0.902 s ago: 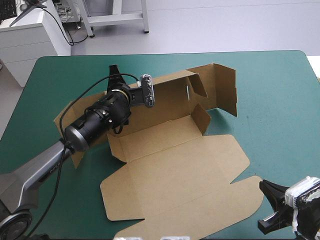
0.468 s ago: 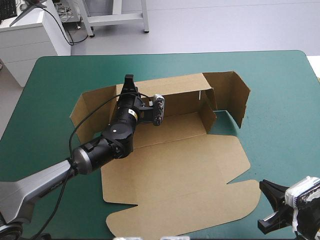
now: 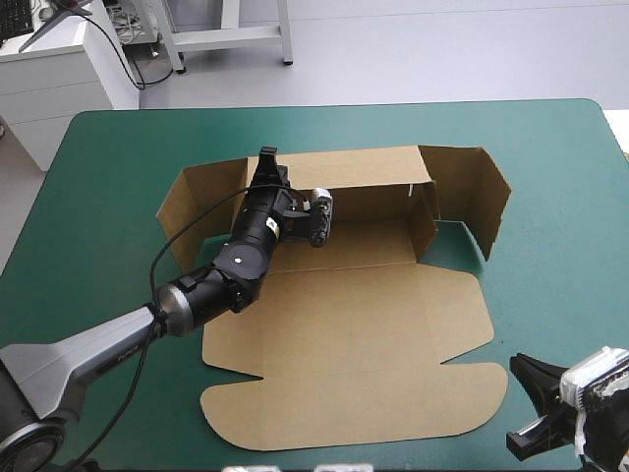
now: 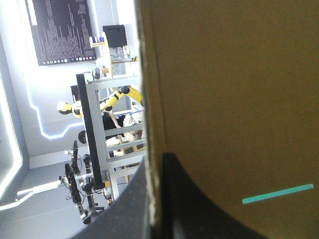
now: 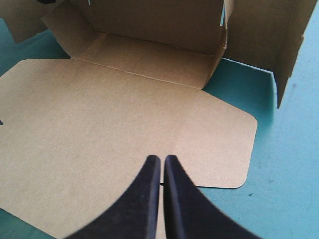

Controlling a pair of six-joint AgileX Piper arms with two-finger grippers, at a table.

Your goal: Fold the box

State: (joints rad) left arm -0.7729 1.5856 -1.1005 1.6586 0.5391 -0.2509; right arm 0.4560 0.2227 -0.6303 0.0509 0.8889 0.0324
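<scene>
"Two sets of black fingers, then. Nearest first: what do the right fingers (image 5: 155,167) hold?"

"Nothing. They are pressed together tip to tip at the near right corner of the teal-green counter (image 3: 560,295), apart from the brown box (image 5: 99,119)."

"And the box?"

"Mid-counter, just ahead of them. Its rounded lid flap (image 3: 354,413) lies nearest, then the wide lid panel (image 3: 344,315), then the base (image 3: 364,241), all flat on the cover."

"Beyond that?"

"The back wall (image 3: 378,187) stands upright. The left fingers (image 3: 267,162) pinch its top edge near the left end, one finger on each side of the board, all but closed on it."

"Anything in the way?"

"The right side flap (image 3: 472,192) stands angled outward past the wall's end, with a shorter flap (image 3: 425,221) upright inside it. The left flap (image 3: 192,211) is raised beside the left arm."
</scene>
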